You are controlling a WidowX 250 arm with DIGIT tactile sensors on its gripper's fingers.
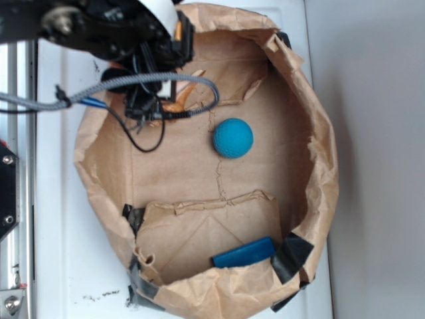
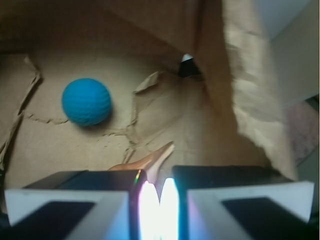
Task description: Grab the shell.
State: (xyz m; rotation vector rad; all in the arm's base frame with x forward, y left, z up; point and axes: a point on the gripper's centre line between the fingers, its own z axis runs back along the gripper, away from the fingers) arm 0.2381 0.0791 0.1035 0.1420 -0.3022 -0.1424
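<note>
At the bag's far corner I'm seeing the pincer (image 2: pixel 155 187) sitting nearly closed over the shell (image 2: pixel 150 161), its thin tip poking out past the fingers. Blue ball (image 1: pixel 233 137) is lying nearby, blue block (image 1: pixel 244 253) well apart.

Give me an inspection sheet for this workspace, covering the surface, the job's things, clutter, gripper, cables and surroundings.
Surface: crumpled brown paper tray, torn in places, corners held with black tape.
Job's things: shell lies on the paper, thin tip poking out past the gripper's fingers; the rest is hidden.
Clutter: blue ball mid-tray, apart from the shell; flat blue block at the tray's near wall.
Gripper: gripper sits low over the shell, fingers nearly together; grip cannot be confirmed.
Cables: braided cable and thin black wires loop off the arm, over the tray.
Surroundings: white tabletop, metal rail at the left edge.
</note>
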